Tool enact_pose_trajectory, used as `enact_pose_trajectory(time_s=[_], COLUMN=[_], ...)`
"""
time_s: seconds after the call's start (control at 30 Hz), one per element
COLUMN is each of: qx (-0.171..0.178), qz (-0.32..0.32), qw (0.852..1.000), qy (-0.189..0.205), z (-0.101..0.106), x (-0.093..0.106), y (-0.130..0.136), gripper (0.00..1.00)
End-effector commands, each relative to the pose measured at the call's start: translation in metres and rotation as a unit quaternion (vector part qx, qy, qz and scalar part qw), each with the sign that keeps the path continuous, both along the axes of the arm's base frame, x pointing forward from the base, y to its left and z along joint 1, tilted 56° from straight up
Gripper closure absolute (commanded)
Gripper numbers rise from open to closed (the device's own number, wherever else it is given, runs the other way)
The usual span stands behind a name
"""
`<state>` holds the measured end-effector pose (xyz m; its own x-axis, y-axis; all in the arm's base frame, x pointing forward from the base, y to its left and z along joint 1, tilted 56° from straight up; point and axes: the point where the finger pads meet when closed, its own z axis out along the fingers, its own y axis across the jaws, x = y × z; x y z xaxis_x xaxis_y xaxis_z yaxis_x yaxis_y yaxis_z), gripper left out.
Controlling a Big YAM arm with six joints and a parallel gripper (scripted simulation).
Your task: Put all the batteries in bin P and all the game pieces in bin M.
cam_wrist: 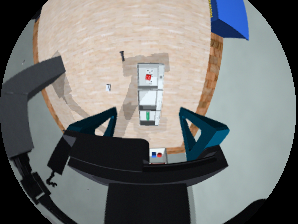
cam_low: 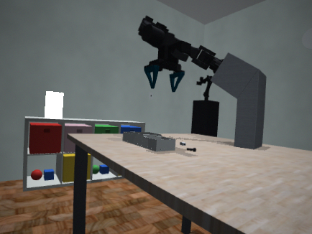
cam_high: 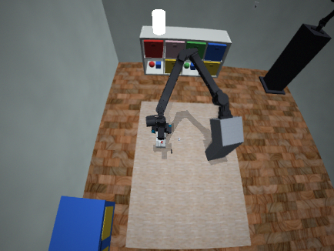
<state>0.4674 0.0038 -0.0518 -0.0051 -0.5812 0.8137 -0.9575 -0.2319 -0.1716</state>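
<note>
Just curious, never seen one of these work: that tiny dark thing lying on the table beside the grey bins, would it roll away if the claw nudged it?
Probably. The dark thing looks small, slim and light, so it may skid or roll.

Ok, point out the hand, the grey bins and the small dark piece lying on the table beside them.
hand [cam_low: 164,80]: exterior view, midway between its two teal fingertips, open and holding nothing.
grey bins [cam_low: 162,144]: exterior view, near end wall.
small dark piece [cam_low: 191,149]: exterior view, its middle, on the table right of the bins.
</note>
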Motion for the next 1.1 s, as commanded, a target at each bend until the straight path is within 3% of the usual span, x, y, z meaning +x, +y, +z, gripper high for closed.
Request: enact_pose_trajectory(time_s=[0.0, 1.07], qx=[0.004, 0.006], qz=[0.015, 0.015], qw=[1.0, 1.0], qy=[-0.011, -0.016], z=[0.0069, 0.0079], x=[0.0114, 0.0109], y=[0.0211, 0.0211], gripper=[0.0, 0.0])
